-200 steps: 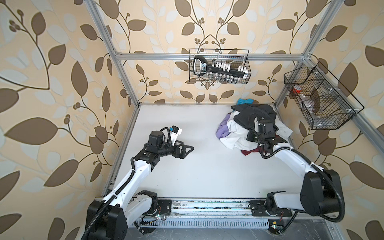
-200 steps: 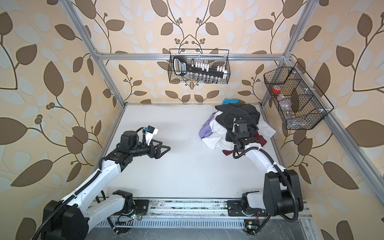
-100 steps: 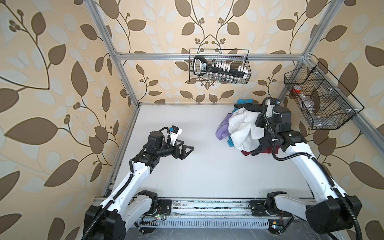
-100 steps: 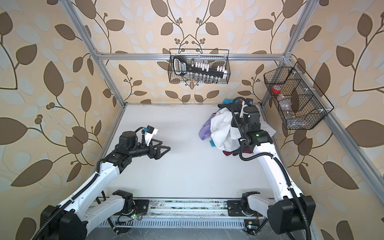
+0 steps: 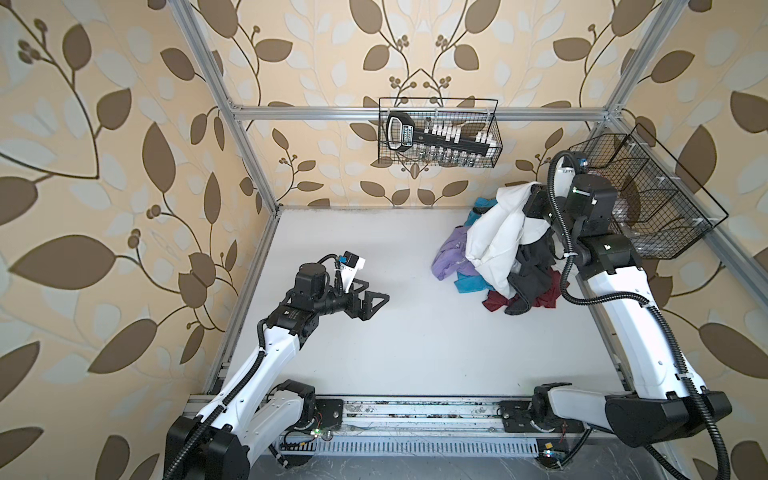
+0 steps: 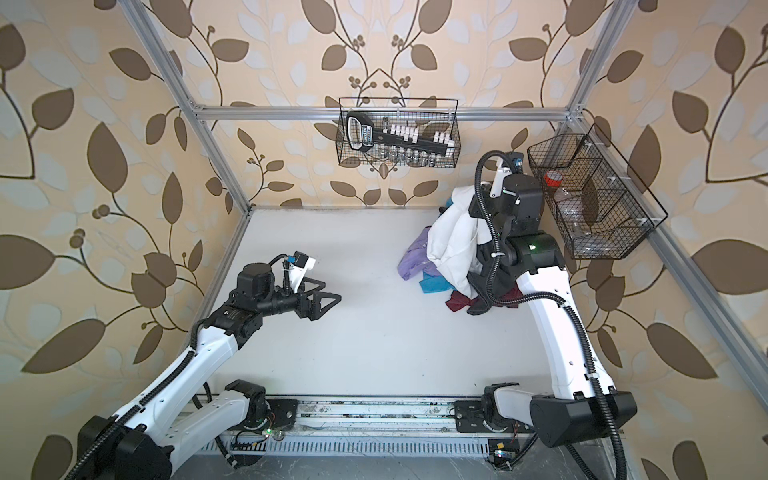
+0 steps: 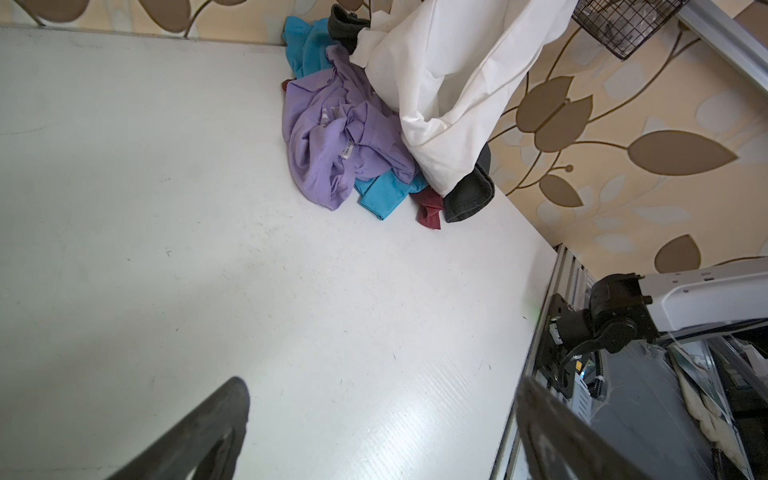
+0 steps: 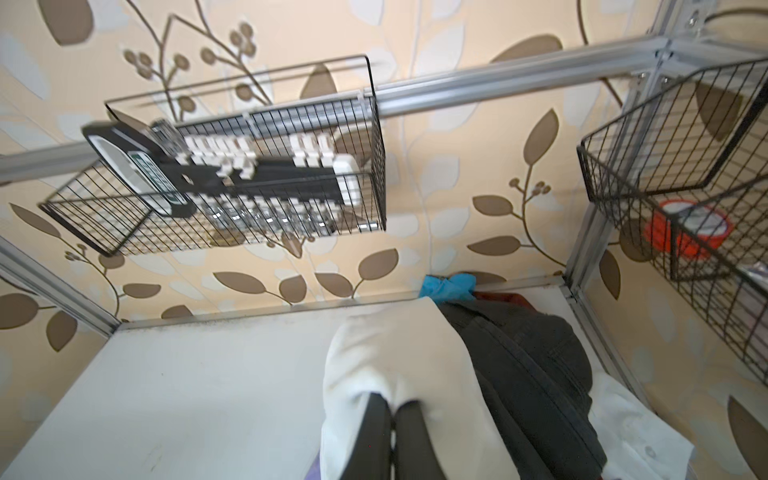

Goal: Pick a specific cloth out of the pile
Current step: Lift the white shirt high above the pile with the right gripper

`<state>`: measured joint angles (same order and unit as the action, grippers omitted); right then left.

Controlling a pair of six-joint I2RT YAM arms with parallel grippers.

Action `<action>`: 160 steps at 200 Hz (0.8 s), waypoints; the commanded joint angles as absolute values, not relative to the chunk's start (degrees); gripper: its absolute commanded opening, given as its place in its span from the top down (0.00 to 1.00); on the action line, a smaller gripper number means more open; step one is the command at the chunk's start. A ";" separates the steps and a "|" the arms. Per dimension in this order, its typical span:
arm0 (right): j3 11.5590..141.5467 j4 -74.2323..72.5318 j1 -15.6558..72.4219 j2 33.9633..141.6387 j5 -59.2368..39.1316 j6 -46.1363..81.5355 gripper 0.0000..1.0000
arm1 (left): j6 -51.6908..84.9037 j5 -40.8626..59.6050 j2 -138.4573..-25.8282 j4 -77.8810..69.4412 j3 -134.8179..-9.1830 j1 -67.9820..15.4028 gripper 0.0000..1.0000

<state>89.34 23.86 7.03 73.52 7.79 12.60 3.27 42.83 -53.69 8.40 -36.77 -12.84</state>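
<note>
White woven fabric is what your right gripper (image 8: 392,419) has in its grip. The right wrist view shows its jaws pressed together on a fold of the white shirt (image 5: 494,237). The shirt hangs from that grip in long folds, held up over the pile (image 5: 511,291) in the far right corner of the table (image 5: 395,353). Its lower end reaches down among the other garments.

A lilac shirt (image 7: 332,137) lies crumpled on the table at the side of the pile nearer your left arm, touching the white folds. A turquoise garment (image 7: 386,193) and a maroon one (image 7: 430,208) poke out from under the heap's near edge. The dark grey garment (image 8: 528,365) hangs right against the white shirt, under the right wrist. You cannot tell from these views whether it is caught up with the shirt or only draped beside it.

Your left gripper (image 5: 374,299) hovers over the left part of the table with its jaws spread wide and nothing between them. It is well apart from the pile and points toward it.

A wire basket (image 5: 438,160) hangs on the back wall, and a second basket (image 5: 681,216) hangs on the right wall, just beside the right arm's wrist.
</note>
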 commanded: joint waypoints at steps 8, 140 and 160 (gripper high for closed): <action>95.68 17.33 7.56 73.09 3.63 12.74 1.00 | 1.85 42.62 -52.29 7.30 -37.43 -13.62 0.01; 115.56 -10.57 9.44 80.68 -25.50 31.99 1.00 | 1.23 42.80 -52.76 7.47 -37.44 -13.71 0.01; 113.97 -11.48 13.52 81.61 -27.67 32.31 1.00 | 1.14 42.54 -52.56 7.65 -37.45 -13.67 0.01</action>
